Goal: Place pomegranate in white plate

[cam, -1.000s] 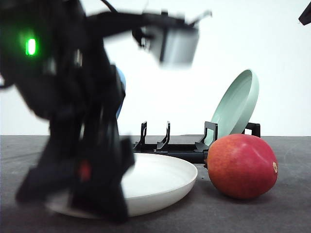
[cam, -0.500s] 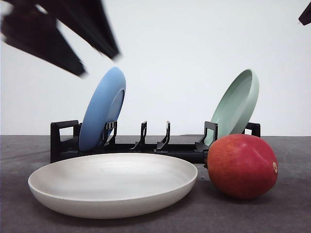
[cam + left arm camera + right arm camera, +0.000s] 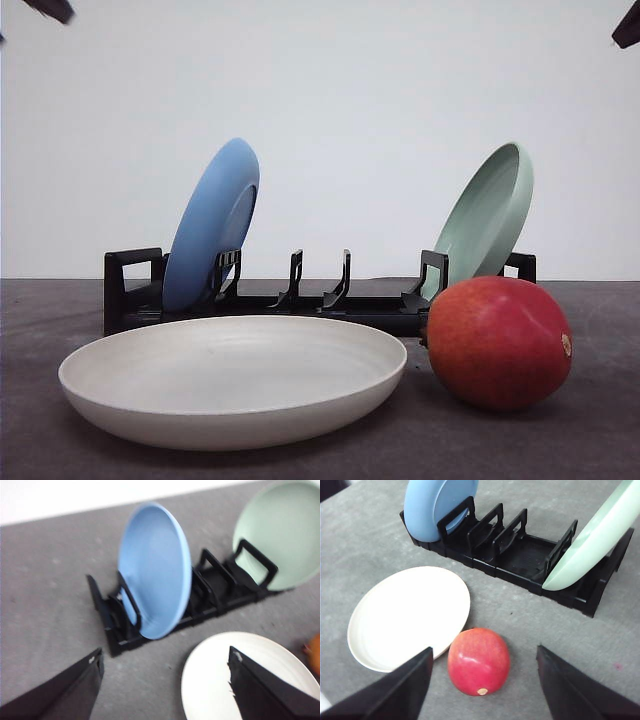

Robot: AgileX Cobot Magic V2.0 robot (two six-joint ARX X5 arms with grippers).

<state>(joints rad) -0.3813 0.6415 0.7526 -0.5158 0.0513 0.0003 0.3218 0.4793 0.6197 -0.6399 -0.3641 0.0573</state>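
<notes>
The pomegranate (image 3: 498, 343) lies on the grey tabletop (image 3: 600, 440) just right of the white plate (image 3: 232, 378), close to its rim; behind both stands a black rack (image 3: 330, 300) holding a blue plate (image 3: 210, 225) at its left end and a green plate (image 3: 487, 220) at its right. The right gripper (image 3: 482, 680) hangs above the fruit, fingers (image 3: 395, 690) spread wide and empty, and the left gripper (image 3: 162, 685), equally open and empty, is over the plate's edge. The left arm, which blocked the plate a second ago, has lifted almost out of the front view.

Looks like lab/test bench: plain white backdrop (image 3: 380, 90), bare grey tabletop (image 3: 365, 545).
</notes>
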